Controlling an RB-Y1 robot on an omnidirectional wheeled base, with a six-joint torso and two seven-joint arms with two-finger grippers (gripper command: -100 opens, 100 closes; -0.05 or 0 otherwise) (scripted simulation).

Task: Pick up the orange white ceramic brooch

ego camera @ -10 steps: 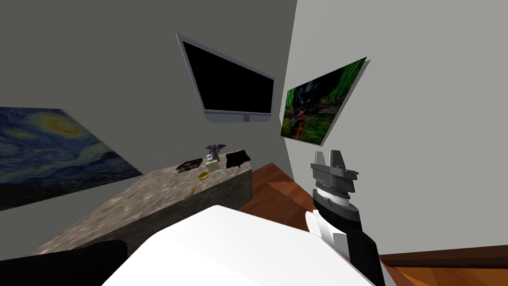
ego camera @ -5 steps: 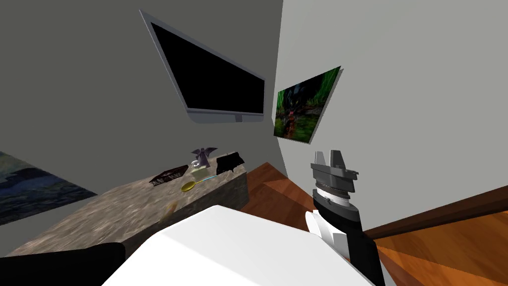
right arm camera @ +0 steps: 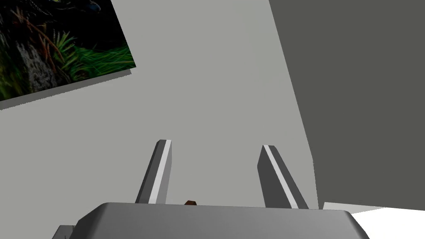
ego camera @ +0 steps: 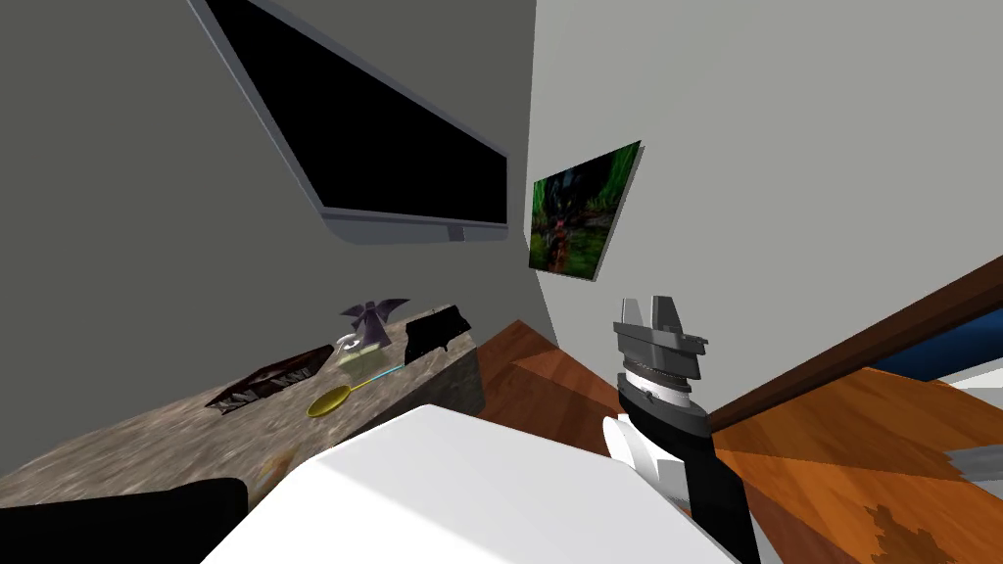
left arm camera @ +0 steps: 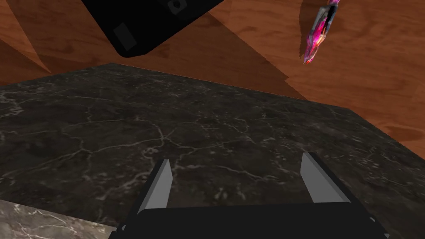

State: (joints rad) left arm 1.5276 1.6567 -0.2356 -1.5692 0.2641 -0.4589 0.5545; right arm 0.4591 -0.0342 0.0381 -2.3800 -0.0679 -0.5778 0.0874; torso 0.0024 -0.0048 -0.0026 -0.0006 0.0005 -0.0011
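A small orange-brown thing, blurred, lies on the marble table near its front edge, close to my chest; I cannot tell whether it is the brooch. My right gripper stands raised to the right of the table, away from it. In the right wrist view its fingers are open with nothing between them. My left gripper is open over a dark veined surface, with wooden floor beyond it.
Further back on the table are a dark flat tray, a yellow spoon, a glass, a purple winged figurine and a black object. A screen hangs above. Wooden floor spreads right.
My head camera has swung right and come closer: the table things slid left and grew, the screen looms larger, and the starry painting has gone. The right arm holds its pose.
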